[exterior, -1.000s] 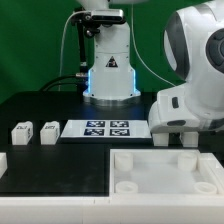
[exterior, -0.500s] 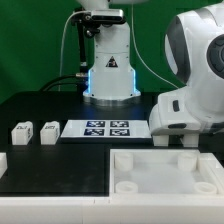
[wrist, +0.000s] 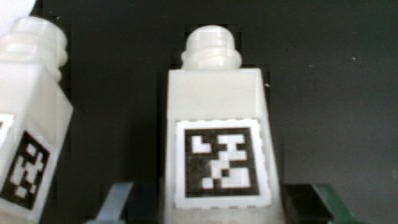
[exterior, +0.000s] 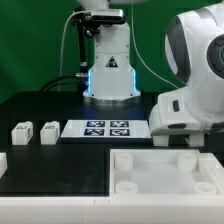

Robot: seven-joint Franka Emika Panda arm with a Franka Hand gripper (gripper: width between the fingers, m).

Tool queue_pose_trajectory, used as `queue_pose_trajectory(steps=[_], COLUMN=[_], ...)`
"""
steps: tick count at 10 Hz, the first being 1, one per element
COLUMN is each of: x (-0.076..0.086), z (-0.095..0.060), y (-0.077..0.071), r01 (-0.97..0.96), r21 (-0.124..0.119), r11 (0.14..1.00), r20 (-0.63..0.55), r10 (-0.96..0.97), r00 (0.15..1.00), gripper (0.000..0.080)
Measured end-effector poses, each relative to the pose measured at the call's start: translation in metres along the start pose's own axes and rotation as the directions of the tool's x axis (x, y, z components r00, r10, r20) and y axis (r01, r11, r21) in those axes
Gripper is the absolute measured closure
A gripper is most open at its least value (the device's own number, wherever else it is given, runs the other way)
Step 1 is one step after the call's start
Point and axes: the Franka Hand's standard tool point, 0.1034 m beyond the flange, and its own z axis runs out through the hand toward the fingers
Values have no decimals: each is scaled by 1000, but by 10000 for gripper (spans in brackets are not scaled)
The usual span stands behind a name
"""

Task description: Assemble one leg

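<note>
The gripper (wrist: 222,206) is closed, with one dark finger (wrist: 128,204) on each side of the leg (wrist: 217,130). The gripper sits astride the leg and is pinching it. The leg rests on the black table (exterior: 60,170), its rounded stub (wrist: 214,45) at the end away from the fingers. A second leg (wrist: 32,120) lies just beside it, apart. In the exterior view the arm (exterior: 190,80) fills the three o'clock side, its hand low behind the far edge of the tray piece (exterior: 165,172), which spreads across five o'clock. What lies under the hand is mostly hidden there. At nine o'clock sit the outer spare leg (exterior: 20,133) and the inner spare leg (exterior: 48,131), the inner one just beside the marker board (exterior: 105,128) at the centre. I judge the job barely begun: the four corner sockets look empty and no leg is fitted. The fingers have yet to lift the leg, carry it to a socket and seat the stub. Each leg carries a black-and-white square tag (wrist: 217,160), and the marker board carries four. These are patterns, not letters. The robot base (exterior: 108,85) bears a warning triangle (exterior: 110,63). No words can be read anywhere.
</note>
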Motion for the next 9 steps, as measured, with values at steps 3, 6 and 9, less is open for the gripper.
queue_pose_trajectory(steps=[3, 6, 9], x=[0, -4, -5], z=[0, -56, -134], y=[0, 9, 23], r01=[0, 80, 129], r21=[0, 9, 15], r11=[1000, 997, 992], r20=[0, -36, -197], r10=[0, -79, -123], r00=[1000, 996, 973], gripper=[509, 509, 508])
